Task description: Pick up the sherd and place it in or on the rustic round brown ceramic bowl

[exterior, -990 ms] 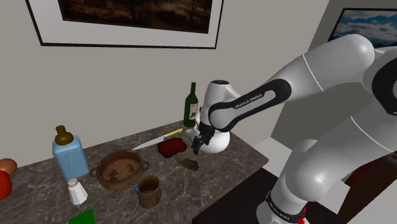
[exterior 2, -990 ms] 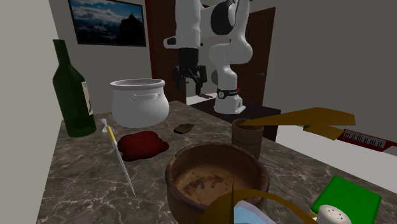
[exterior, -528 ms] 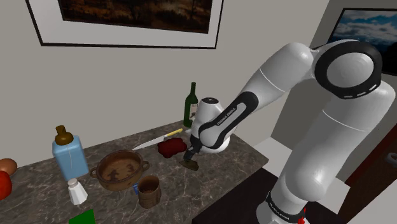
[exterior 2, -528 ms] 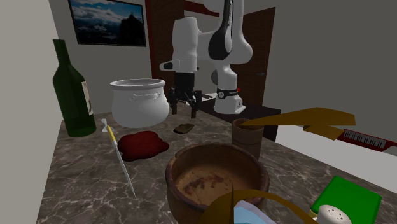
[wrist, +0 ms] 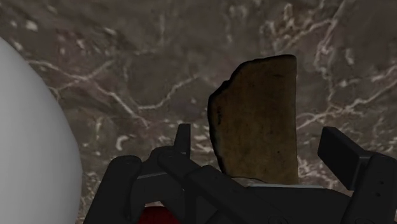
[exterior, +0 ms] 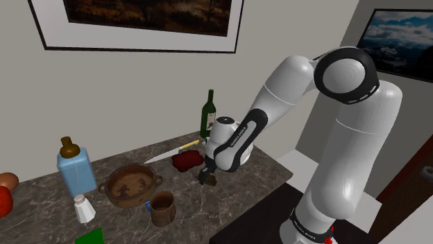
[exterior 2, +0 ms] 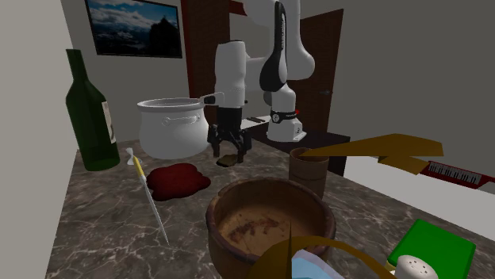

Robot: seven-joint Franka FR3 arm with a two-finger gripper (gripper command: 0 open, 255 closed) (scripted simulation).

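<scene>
The sherd (wrist: pixel 257 121) is a flat brown fragment lying on the dark marble counter (exterior: pixel 229 197). My gripper (wrist: pixel 261 137) is down over it and open, one black finger on each side, and neither finger touches it. In the shoulder view the gripper (exterior: pixel 206 178) stands at the sherd (exterior: pixel 211 182), to the right of the brown two-handled bowl (exterior: pixel 132 186). In the second exterior view the gripper (exterior 2: pixel 228 149) sits just above the sherd (exterior 2: pixel 228 160), beyond the bowl (exterior 2: pixel 270 226), which holds nothing.
A white pot (exterior 2: pixel 172 127) stands close beside the gripper. A dark red lump (exterior: pixel 187 161), a yellow-handled knife (exterior: pixel 170 152) and a green bottle (exterior: pixel 208 115) lie behind. A brown cup (exterior: pixel 162 208), blue bottle (exterior: pixel 75 170) and white shaker (exterior: pixel 83 208) surround the bowl.
The arm has swung down and towards the shoulder view's left. The open gripper dropped from above the counter beside the white pot to counter level around the sherd.
</scene>
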